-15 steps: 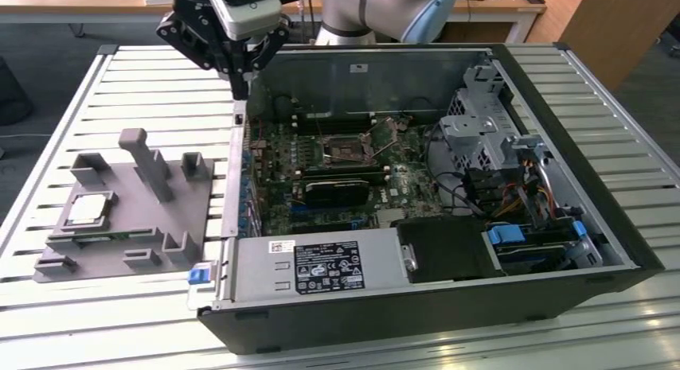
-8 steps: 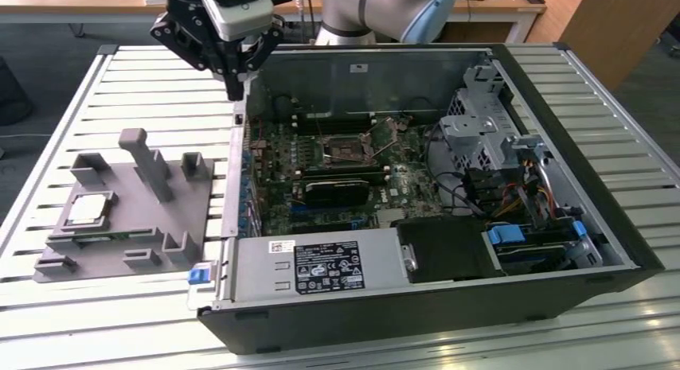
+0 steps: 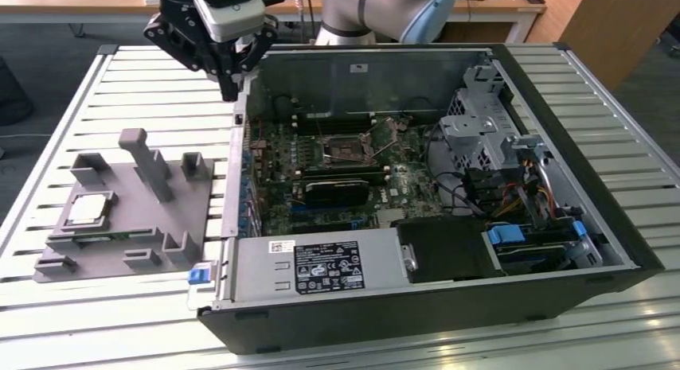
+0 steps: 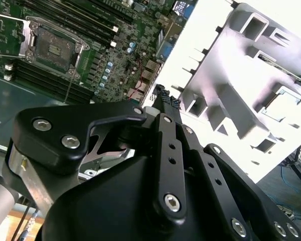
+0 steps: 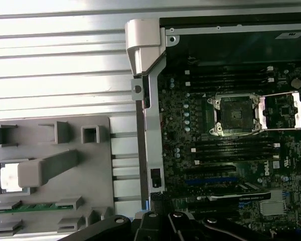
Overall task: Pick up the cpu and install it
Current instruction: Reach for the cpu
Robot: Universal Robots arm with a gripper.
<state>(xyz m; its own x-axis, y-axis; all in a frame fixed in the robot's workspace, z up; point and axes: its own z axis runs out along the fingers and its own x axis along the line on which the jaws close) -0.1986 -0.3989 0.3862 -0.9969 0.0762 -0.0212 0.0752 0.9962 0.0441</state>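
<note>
The cpu (image 3: 88, 209) is a small silvery square chip lying flat in a pocket of the grey tray (image 3: 159, 227), at the exterior view's left of the open computer case. In the first wrist view the cpu (image 5: 9, 177) shows bright, partly behind a grey post. My gripper (image 3: 228, 90) hangs above the case's far wall corner, well away from the cpu, with its fingers (image 4: 164, 100) together and nothing between them. The motherboard socket (image 3: 348, 149) (image 5: 236, 114) stands with its metal frame swung open.
The open case (image 3: 595, 219) lies on a slatted metal table (image 3: 64, 131). A green RAM stick (image 5: 37, 207) sits in the tray, which has upright posts (image 3: 143, 159). Inside the case are a drive cage (image 3: 478, 123), cables and a power supply (image 3: 318, 266).
</note>
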